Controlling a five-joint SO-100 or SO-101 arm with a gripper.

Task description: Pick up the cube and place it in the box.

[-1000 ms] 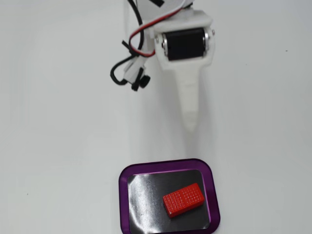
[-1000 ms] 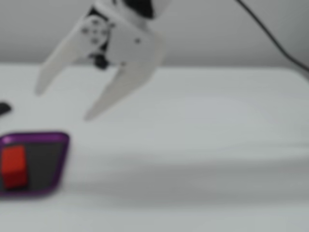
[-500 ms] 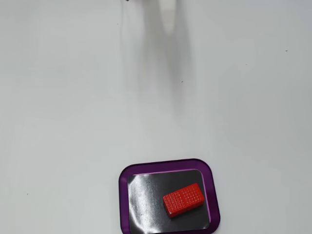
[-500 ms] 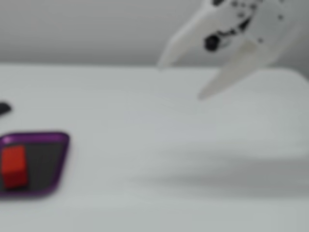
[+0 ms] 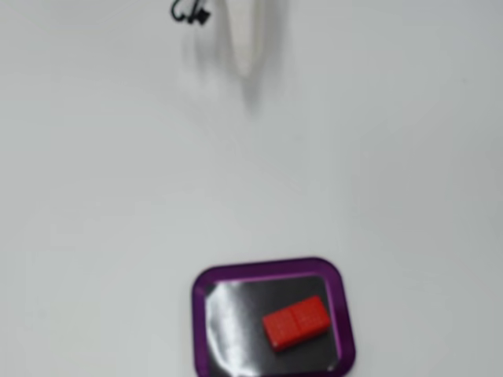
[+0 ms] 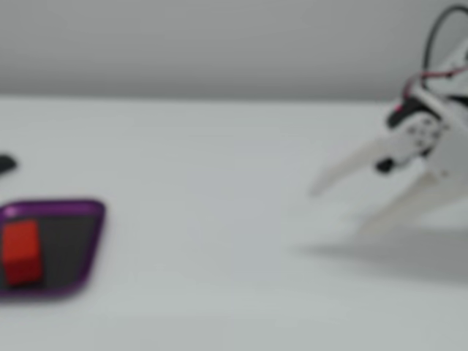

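The red cube [image 5: 295, 322] lies flat on the glossy black floor of the purple-rimmed box [image 5: 268, 269], right of its middle in a fixed view. It also shows in the other fixed view [image 6: 21, 251], at the left of the box [image 6: 86, 250]. My white gripper [image 6: 337, 209] is at the far right of that view, well away from the box, with its two fingers spread open and nothing between them. In the first fixed view only one white fingertip [image 5: 245, 47] shows at the top edge.
The table [image 5: 102, 196] is plain white. A black cable [image 5: 191, 13] shows at the top edge of a fixed view. A small dark object [image 6: 6, 164] lies at the left edge behind the box.
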